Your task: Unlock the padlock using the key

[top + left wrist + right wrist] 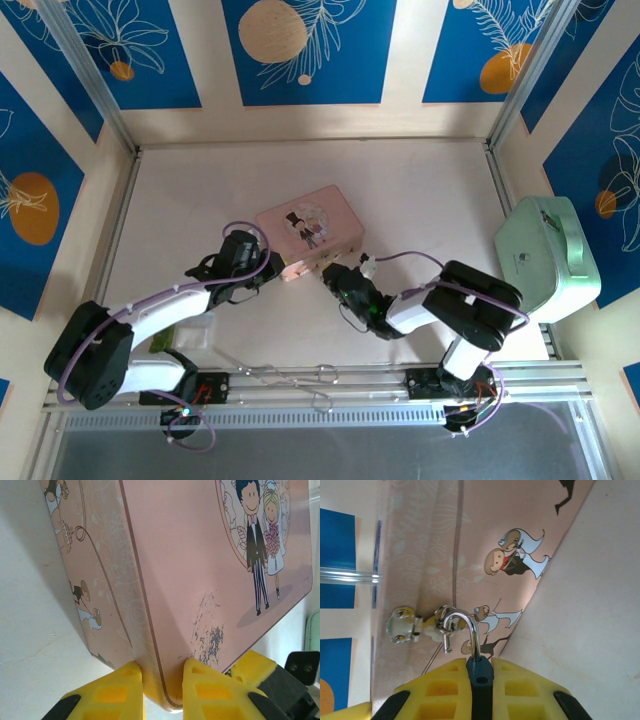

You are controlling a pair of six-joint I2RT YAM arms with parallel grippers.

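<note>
Count by kind, one entry each.

- Arms: 2, namely left arm (150, 320) and right arm (470, 305).
- Hands: 2, namely left hand (285, 268) and right hand (335, 277). Each has 2 yellow pads (120, 692).
- Pink box (310, 228): 1, near the centre of the tabletop (200, 200).
- Metal clasp (402, 625) on the box side: 1.
- Padlock (480, 672): 1, with 1 silver shackle.
- Mint-green case (545, 258): 1, at 3 o'clock.
- Looped metal tool (290, 375): 1, at 6 o'clock.
- Clear packet (192, 337): 1, at 8 o'clock.
- Figures on the box lid: 1 bride, 1 groom.
- Blue wall panels: cropped at the edges, so no firm count.
</note>
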